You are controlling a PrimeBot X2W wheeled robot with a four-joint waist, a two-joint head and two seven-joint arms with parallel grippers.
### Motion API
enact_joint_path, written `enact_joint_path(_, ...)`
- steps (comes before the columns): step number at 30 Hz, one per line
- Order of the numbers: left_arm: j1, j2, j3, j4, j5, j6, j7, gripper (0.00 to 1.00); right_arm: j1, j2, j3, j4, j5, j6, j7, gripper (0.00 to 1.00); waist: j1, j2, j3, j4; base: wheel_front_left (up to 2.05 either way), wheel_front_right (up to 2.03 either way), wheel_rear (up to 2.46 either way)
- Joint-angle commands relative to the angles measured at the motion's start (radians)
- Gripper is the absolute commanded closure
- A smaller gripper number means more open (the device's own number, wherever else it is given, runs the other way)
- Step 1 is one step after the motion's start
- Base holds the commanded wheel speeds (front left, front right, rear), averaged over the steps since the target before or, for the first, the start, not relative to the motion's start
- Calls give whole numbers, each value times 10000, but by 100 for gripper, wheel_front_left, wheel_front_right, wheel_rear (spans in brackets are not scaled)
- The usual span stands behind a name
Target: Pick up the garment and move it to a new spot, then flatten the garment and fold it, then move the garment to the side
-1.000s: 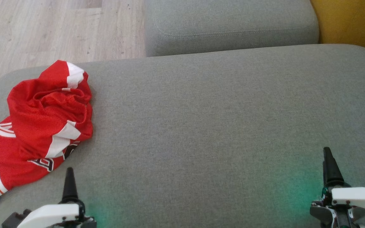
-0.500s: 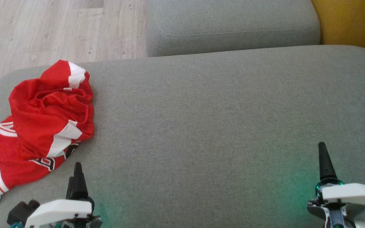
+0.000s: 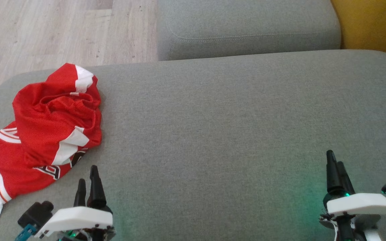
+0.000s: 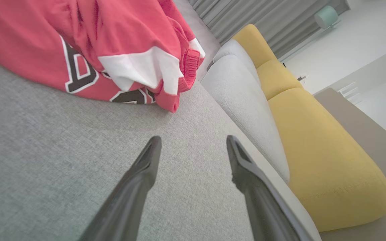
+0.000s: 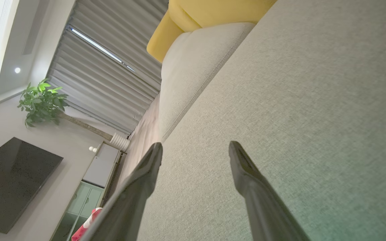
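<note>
The garment (image 3: 45, 130) is a red jersey with white panels and dark lettering, lying crumpled at the left end of the grey sofa cushion (image 3: 213, 117). My left gripper (image 3: 88, 177) stands open just in front and to the right of its near hem, apart from it. In the left wrist view the garment (image 4: 79, 43) lies beyond the open left gripper (image 4: 193, 139), with bare cushion between them. At the lower right my right gripper (image 3: 334, 160) is open over bare cushion, far from the cloth. The right wrist view shows the right gripper (image 5: 195, 144) open and empty.
A second grey cushion (image 3: 246, 30) lies behind the seat, with a yellow cushion (image 3: 374, 23) at the far right. Wooden floor (image 3: 45, 30) lies beyond the cushion's rounded left edge, close to the garment. The cushion's middle and right are bare fabric.
The left gripper has moved forward and to the right and turned, so both fingers now show. The right gripper has shifted slightly left and turned. The garment lies as before.
</note>
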Motion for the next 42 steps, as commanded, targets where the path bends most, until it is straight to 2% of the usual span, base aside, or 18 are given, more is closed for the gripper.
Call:
enact_joint_path(1,-472,52,43,-407,353,76,-135,0,-377,-52,191,-422,-372,-3,-153,0,0,0,-4,18,0,0,0)
enact_joint_path(15,-530,103,-491,-544,2291,527,-579,0,-405,-61,603,-780,-2487,-4,-595,0,0,0,-17,73,0,0,0)
enact_joint_path(42,-533,129,-1210,-611,5489,820,-1351,0,-237,-76,1096,-1105,-5564,-6,-1362,0,0,0,-197,237,0,0,0)
